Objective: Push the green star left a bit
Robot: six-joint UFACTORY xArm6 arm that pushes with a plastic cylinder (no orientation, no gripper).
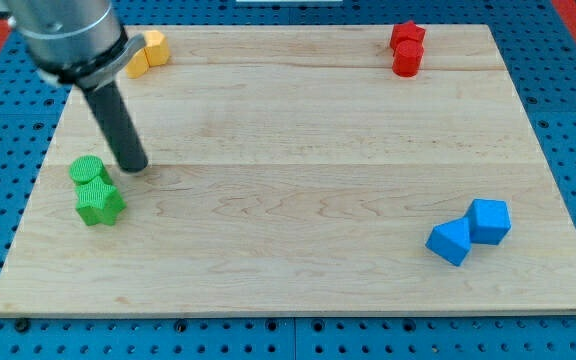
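right of green star [100,205], my tip [135,167]

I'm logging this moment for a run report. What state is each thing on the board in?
my tip: down on the board, just right of the green cylinder, above-right of the green star.
green star: flat, touching the green cylinder.
green cylinder: upright.
red blocks: paired, top right.
blue blocks: paired, bottom right.
yellow blocks: top left, partly hidden.

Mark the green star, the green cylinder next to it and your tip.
green star [99,205]: camera view, middle of its top face.
green cylinder [88,170]: camera view, centre of its round top, touching the star's upper side.
my tip [135,166]: camera view, the rod's very end, just right of the cylinder.
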